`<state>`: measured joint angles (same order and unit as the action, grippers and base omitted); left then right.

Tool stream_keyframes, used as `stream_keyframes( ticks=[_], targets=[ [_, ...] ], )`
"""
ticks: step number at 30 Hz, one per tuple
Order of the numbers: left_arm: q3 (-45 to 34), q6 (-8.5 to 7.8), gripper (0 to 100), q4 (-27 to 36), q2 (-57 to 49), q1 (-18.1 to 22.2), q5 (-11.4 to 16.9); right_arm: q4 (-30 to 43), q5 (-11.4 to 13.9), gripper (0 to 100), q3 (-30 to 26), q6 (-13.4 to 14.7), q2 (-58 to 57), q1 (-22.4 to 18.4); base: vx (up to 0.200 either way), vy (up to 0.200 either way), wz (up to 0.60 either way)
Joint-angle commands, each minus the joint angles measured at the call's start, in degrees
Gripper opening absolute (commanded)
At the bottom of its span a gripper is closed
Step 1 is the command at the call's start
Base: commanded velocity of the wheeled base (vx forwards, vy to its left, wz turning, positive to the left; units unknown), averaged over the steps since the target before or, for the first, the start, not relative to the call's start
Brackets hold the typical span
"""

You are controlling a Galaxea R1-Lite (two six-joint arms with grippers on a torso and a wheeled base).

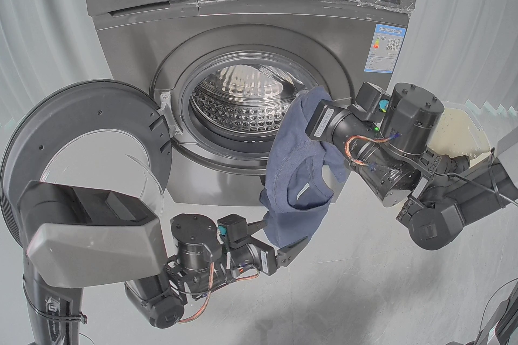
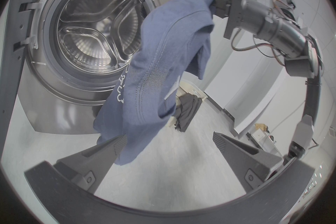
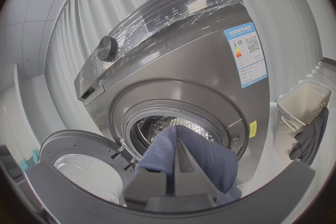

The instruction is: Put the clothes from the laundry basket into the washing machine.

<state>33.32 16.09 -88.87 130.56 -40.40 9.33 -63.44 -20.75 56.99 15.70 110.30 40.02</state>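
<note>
Left gripper: fingers spread, directly below the shirt hem.
Right gripper: pinched blue cotton T-shirt, hung beneath it.
Grey front-load washing machine: door open, just ahead of right gripper.
Progress: steel drum looked empty; dark garment waited on cream perforated plastic laundry basket.

A blue garment before the open washing machine.

Likely a test lab: curtains behind film-wrapped washing machine.
</note>
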Motion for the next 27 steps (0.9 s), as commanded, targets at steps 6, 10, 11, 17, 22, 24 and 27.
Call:
stream_keyframes(
  ticks=[6,10,11,17,22,24,27],
  targets=[
    [14.5,2.37,100,0.36,11.38,-1.79,-7.04,-1.6,-0.35,0,-0.57,0.38,0.18,1.37,0.0,0.0,0.0],
    [19.15,2.37,100,0.36,14.99,-1.61,-11.0,-2.57,-0.35,0,-1.71,0.29,0.18,1.81,0.0,0.0,0.0],
    [19.94,2.37,100,0.45,15.6,-1.52,-11.7,-3.01,-0.35,0,-1.97,0.29,0.18,1.81,0.0,0.0,0.0],
    [24.78,2.28,100,0.8,17.71,-1.17,-16.8,-3.44,-0.35,0,-2.59,0.29,0.18,1.9,0.0,0.0,0.0],
    [26.45,2.28,100,0.8,18.06,-0.38,-19.52,-3.44,-0.35,0,-2.59,0.29,0.18,1.9,0.0,0.0,0.0],
    [27.59,2.28,100,0.8,18.41,0.23,-20.84,-3.62,-0.35,0,-2.67,0.29,0.18,1.9,0.0,0.0,0.0],
    [28.21,2.28,100,0.8,18.5,0.85,-21.1,-3.8,-0.26,0,-3.29,0.21,0.18,1.9,0.0,0.0,0.0]
  ],
)
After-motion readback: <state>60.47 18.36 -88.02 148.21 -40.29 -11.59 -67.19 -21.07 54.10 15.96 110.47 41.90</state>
